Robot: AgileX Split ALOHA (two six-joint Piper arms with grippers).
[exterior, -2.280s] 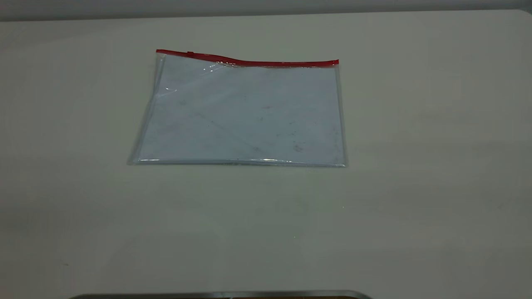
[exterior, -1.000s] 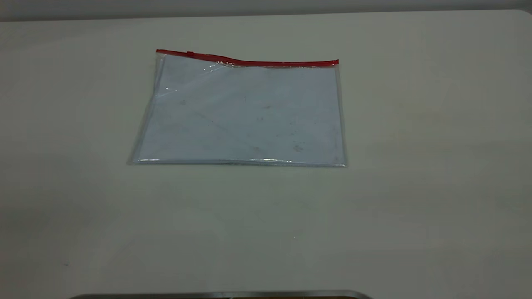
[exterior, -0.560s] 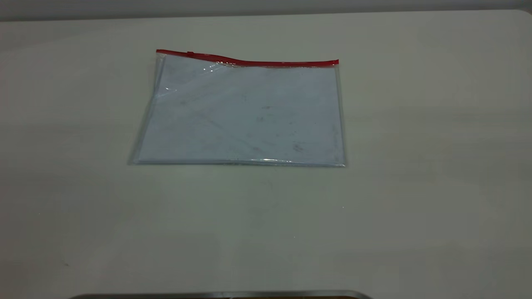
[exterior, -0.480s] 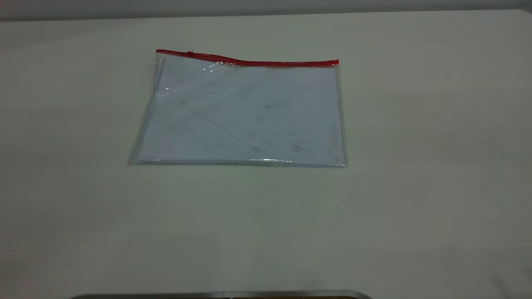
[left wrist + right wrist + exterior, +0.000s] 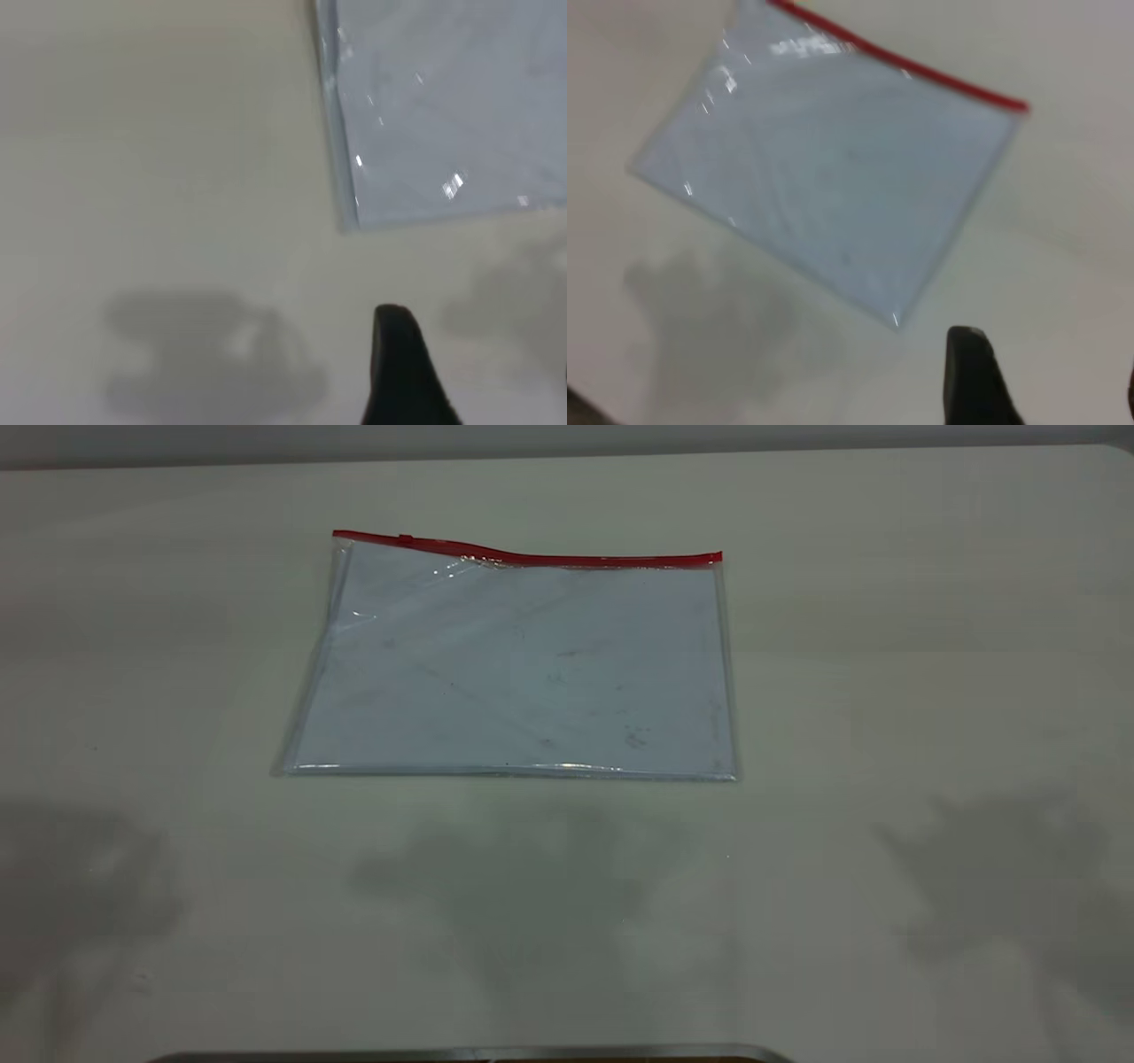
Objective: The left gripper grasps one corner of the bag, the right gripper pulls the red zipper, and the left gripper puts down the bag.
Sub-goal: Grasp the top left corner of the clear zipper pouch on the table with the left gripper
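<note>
One black fingertip of the left gripper and a sliver of the other at the right border show in the left wrist view, raised above the table and touching nothing; that gripper is open. The nearest thing to it is an all-clear corner of the bag, which lies a little way off, apart from the fingertip. The right wrist view likewise shows one dark fingertip of the right gripper and the edge of the other at the right border, over bare table, clear of the bag, and that gripper is partly open. In the exterior view neither arm appears; only soft shadows fall on the near part of the table. The bag lies flat in the far middle of the table, a clear bluish pouch with faint scuffs. The red zipper runs along its far long edge, slightly wavy, with the small slider tab near the left end. The corner of the bag at that end rests on the table, untouched.
</note>
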